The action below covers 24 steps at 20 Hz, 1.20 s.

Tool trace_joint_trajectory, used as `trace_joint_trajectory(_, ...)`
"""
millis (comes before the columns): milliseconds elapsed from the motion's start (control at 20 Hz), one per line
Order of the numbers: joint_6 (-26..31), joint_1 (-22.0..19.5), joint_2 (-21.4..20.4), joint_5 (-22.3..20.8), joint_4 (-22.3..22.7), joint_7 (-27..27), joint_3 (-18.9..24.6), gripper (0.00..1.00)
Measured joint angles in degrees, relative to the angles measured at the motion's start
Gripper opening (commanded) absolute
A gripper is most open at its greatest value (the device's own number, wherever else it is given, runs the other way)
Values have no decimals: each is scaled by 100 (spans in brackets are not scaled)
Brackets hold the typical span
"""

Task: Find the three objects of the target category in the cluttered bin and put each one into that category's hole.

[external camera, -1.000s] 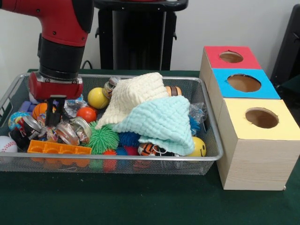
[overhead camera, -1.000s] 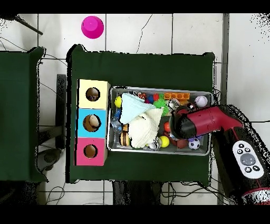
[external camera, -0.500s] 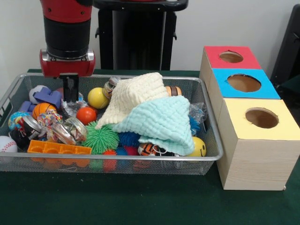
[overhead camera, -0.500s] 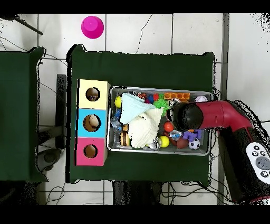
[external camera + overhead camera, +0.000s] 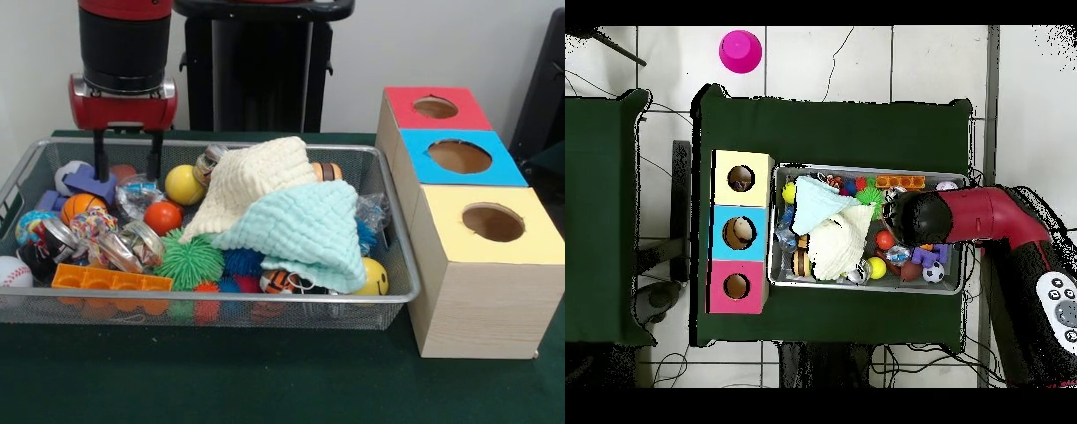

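Note:
The wire mesh bin point(image 5: 265, 300) holds a jumble of toys. My gripper point(image 5: 129, 173) hangs open over its left end with nothing between the fingers point(image 5: 101, 157), just above a purple block point(image 5: 86, 184) and a crinkly clear wrapper point(image 5: 137, 196). Nearby lie a yellow ball point(image 5: 184, 185), an orange ball point(image 5: 162, 216), a small basketball point(image 5: 78, 206) and a green spiky ball point(image 5: 192, 261). A cream cloth point(image 5: 256, 177) and a light-blue cloth point(image 5: 305, 225) cover the bin's middle. In the overhead view the red arm point(image 5: 970, 215) hides the gripper.
Three wooden boxes stand to the right of the bin, with a red top point(image 5: 434, 108), a blue top point(image 5: 459, 157) and a yellow top point(image 5: 493, 223), each with a round hole. An orange block point(image 5: 110, 281) and a baseball point(image 5: 12, 271) lie by the front left rim. A pink cup point(image 5: 740, 50) stands off the table.
The gripper has lifted out of the toys at the bin's left end, moved toward the back and opened its fingers. It came up with nothing in it.

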Motion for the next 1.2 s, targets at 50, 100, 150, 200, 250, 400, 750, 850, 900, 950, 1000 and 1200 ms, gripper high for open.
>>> trace_joint_trajectory(50, 0, 22, -24, -78, 0, 0, 0, 100)
trace_joint_trajectory(100, 0, 40, -34, -146, 0, 0, 0, 100)
trace_joint_trajectory(150, 0, 52, -38, -194, 0, 0, 1, 100)
trace_joint_trajectory(200, 1, 67, -39, -255, 0, 0, 0, 100)
trace_joint_trajectory(250, 0, 79, -38, -307, 0, 0, 0, 100)
trace_joint_trajectory(400, 0, 122, -34, -511, 1, 0, 1, 100)
trace_joint_trajectory(750, -145, 130, 29, -949, 0, 0, 1, 100)
trace_joint_trajectory(850, -274, 128, 67, -1123, -1, 0, 0, 100)
trace_joint_trajectory(900, -405, 130, 111, -1278, -3, 0, 1, 100)
trace_joint_trajectory(950, -467, 128, 135, -1344, -4, 0, 1, 100)
trace_joint_trajectory(1000, -512, 128, 154, -1391, -5, 0, 1, 100)
trace_joint_trajectory(1200, -775, 122, 292, -1622, -20, 0, 1, 100)
